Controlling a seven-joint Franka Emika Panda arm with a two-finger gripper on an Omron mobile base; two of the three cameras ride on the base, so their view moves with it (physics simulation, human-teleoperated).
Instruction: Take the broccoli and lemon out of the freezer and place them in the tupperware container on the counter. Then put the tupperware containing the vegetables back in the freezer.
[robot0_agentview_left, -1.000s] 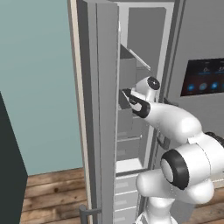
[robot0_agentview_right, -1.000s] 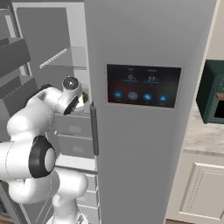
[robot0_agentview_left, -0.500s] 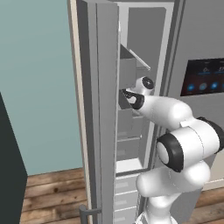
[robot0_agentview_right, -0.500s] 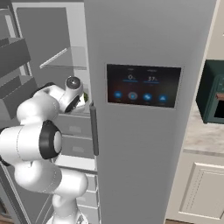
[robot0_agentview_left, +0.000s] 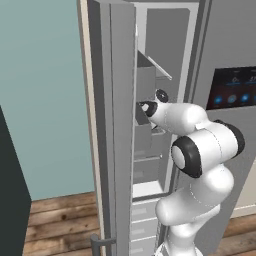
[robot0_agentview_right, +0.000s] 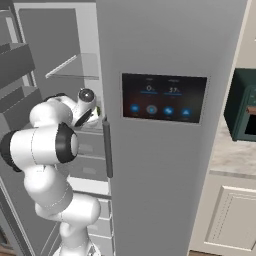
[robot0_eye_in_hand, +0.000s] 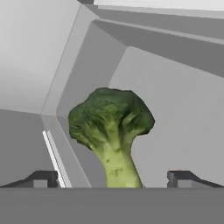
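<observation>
The broccoli (robot0_eye_in_hand: 111, 127) sits in the middle of my hand view, dark green head up and pale stalk running down to the bottom edge, against the plain grey inner walls of the freezer (robot0_eye_in_hand: 183, 109). To its lower left I see one dark finger tip (robot0_eye_in_hand: 41, 178), to its lower right the other; they stand wide apart with the stalk between them, and neither one touches it.

In the left base view, going left to right: a teal wall (robot0_agentview_left: 45, 100) fills the left, with wooden floor (robot0_agentview_left: 60, 220) at the lower left. At centre left the freezer's open door (robot0_agentview_left: 112, 125) stands edge-on, grey bins behind it. Just right of that edge I see the gripper (robot0_agentview_left: 145, 107) reaching into the open compartment at mid-height, under a tilted shelf (robot0_agentview_left: 157, 67). The white arm (robot0_agentview_left: 205, 145) bends back to the lower right. The blue-lit display panel (robot0_agentview_left: 235, 87) is at the right edge.

In the right base view, the open compartment is at the left, with a glass shelf (robot0_agentview_right: 77, 67) in the upper left and drawers lower down. The arm (robot0_agentview_right: 45, 145) rises at left, its wrist tucked behind the closed door's edge at centre left. The display panel (robot0_agentview_right: 164, 97) is in the centre. At the right edge stands a dark green toaster oven (robot0_agentview_right: 242, 112) on the beige surface (robot0_agentview_right: 230, 157), with cream cabinets (robot0_agentview_right: 225, 220) below.
</observation>
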